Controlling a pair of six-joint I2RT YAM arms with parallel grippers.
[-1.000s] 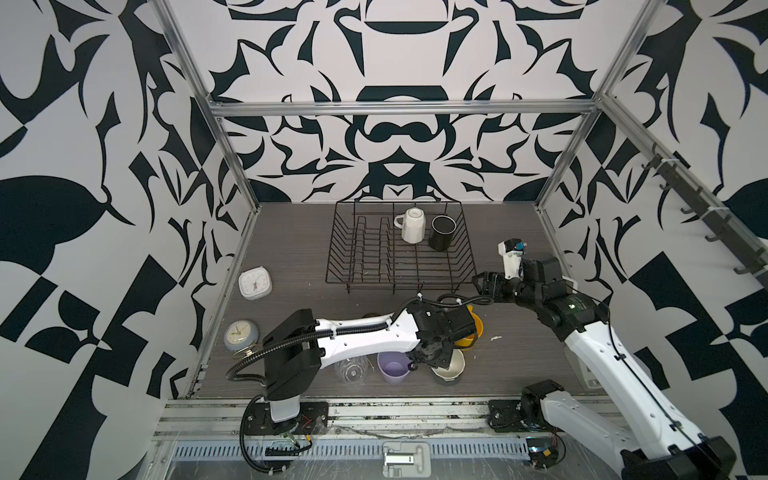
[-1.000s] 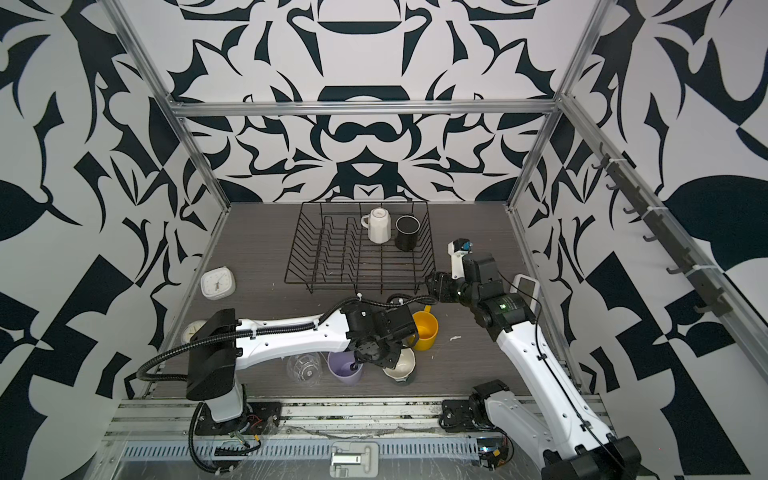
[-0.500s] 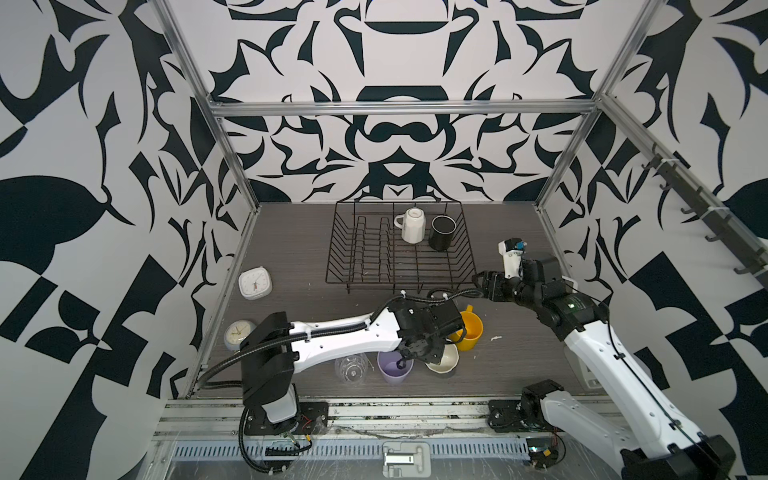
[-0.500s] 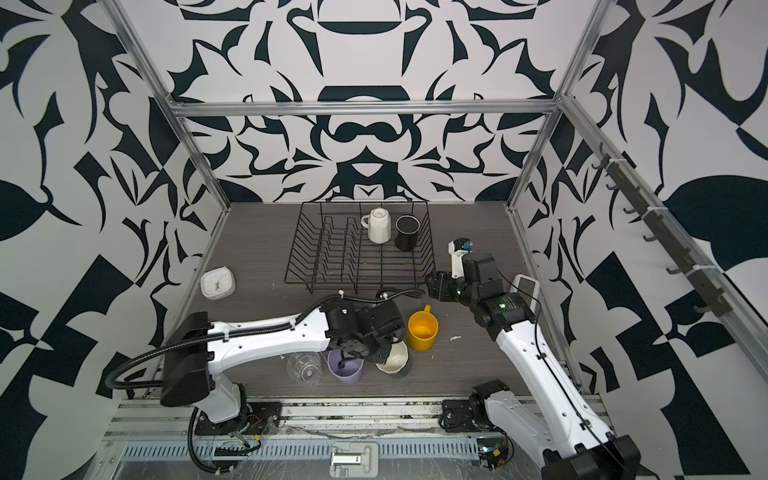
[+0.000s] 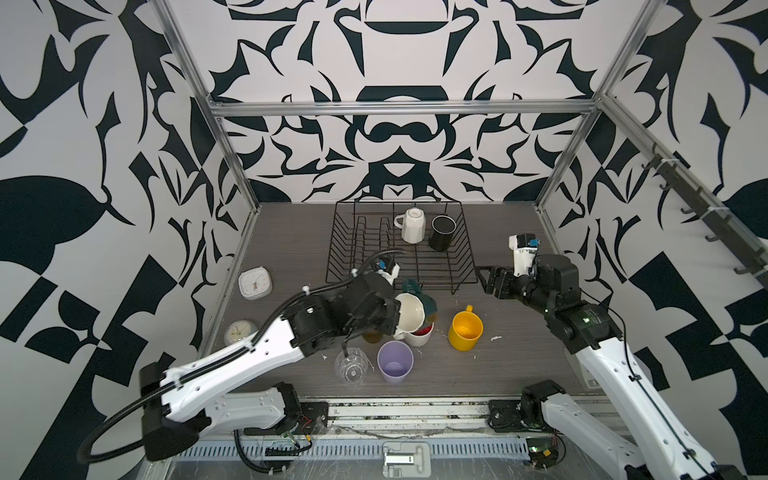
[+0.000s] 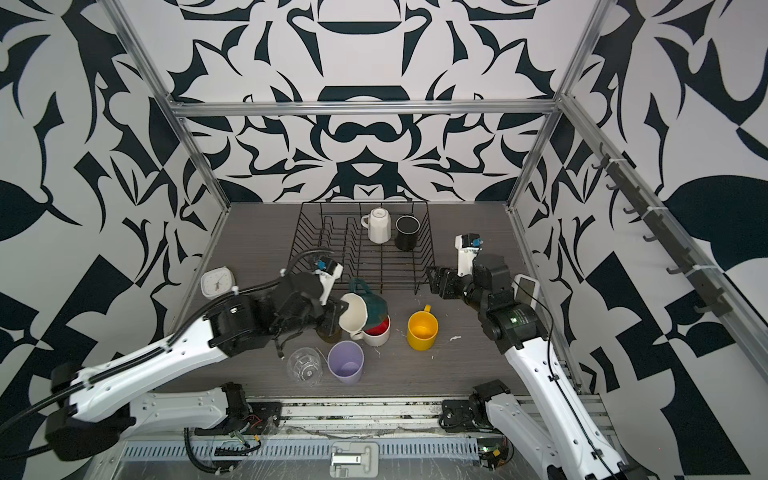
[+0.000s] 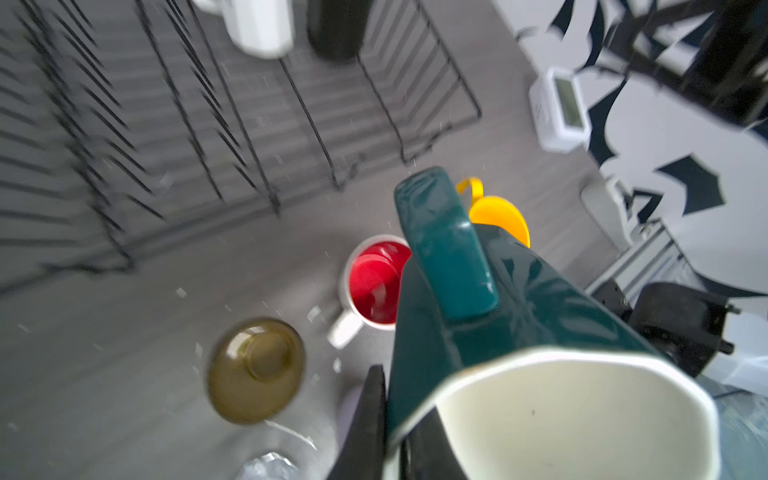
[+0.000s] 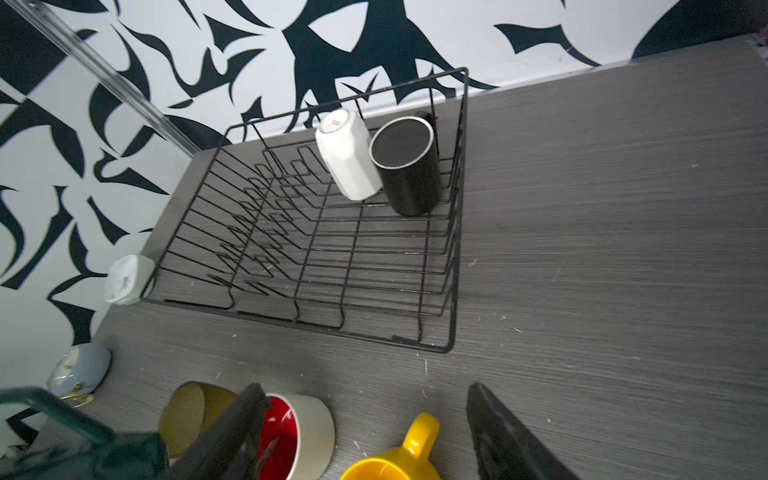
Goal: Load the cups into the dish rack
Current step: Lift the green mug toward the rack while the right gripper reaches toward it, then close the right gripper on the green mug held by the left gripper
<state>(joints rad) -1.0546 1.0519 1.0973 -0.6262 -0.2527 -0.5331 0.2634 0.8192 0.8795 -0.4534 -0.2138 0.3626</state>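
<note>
The left gripper is pressed together on the wall of the teal ceramic mug with a cream inside, one finger outside and one inside the mouth. This mug is lifted off the dark grey wood-grain table and lies tilted on its side, its handle pointing toward the black wire dish rack. In both top views it covers a part of the white mug with a red inside, which stands upright just beside the brown amber glass. In front of these two, near the table edge, stand the clear glass and the lilac plastic tumbler, close to each other. The yellow mug stands upright a little to the right, apart from the group. In the far right part of the rack there are two cups already: the white faceted mug, bottom up and leaning, and the black cylindrical mug, close beside it. The right gripper has its jaws spread wide with nothing between them, and it hangs just beside the near right corner of the rack. A white square clock lies on the table to the left of the rack.
</note>
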